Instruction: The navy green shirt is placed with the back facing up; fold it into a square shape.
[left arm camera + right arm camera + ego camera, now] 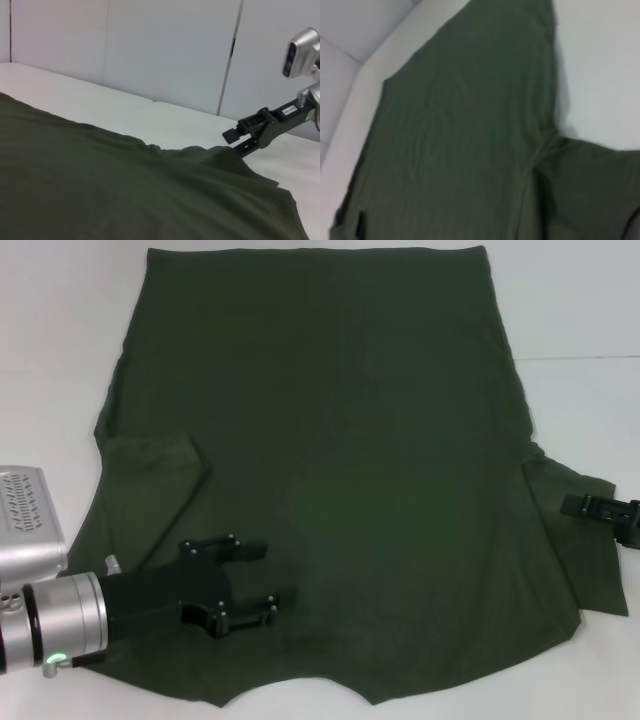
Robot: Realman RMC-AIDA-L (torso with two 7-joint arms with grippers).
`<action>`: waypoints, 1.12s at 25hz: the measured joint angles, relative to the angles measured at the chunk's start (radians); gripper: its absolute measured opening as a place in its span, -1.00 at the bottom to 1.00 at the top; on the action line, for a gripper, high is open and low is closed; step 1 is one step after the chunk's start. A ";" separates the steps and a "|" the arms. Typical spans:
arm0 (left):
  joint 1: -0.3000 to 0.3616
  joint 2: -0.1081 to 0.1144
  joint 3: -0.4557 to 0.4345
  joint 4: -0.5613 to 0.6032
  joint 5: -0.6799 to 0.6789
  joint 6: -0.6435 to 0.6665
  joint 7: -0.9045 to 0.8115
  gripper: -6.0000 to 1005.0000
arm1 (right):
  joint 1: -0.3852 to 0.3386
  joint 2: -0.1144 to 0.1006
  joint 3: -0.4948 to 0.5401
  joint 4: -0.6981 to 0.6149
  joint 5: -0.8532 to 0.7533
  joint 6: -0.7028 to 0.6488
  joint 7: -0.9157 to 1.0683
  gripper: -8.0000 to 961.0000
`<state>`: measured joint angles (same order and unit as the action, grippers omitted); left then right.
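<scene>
navy green shirt (350, 460) spread flat on the white table (60, 330), plain side up, left sleeve folded inward, left gripper (262, 580) over its near left part, fingers apart, right gripper (575, 505) at the right sleeve, not gripping

The left claw (258, 580) is black with small screws, on a silver wrist with a green light.
</scene>
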<state>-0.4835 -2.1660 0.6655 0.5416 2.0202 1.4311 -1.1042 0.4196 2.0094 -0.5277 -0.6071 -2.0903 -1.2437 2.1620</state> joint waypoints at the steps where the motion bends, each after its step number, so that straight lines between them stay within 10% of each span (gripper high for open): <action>1: -0.001 0.000 0.000 0.000 0.000 0.002 -0.002 0.47 | -0.003 0.000 0.017 0.003 0.000 -0.016 -0.008 0.84; 16: -0.011 0.003 0.002 0.004 0.000 0.008 -0.019 0.47 | -0.072 0.061 0.114 0.014 0.012 -0.061 -0.066 0.79; 28: -0.026 0.009 0.002 0.016 0.029 0.000 -0.042 0.46 | -0.084 0.066 0.188 0.075 0.044 -0.088 -0.129 0.72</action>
<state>-0.5100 -2.1573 0.6673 0.5575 2.0492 1.4312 -1.1465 0.3358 2.0751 -0.3401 -0.5325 -2.0467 -1.3320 2.0326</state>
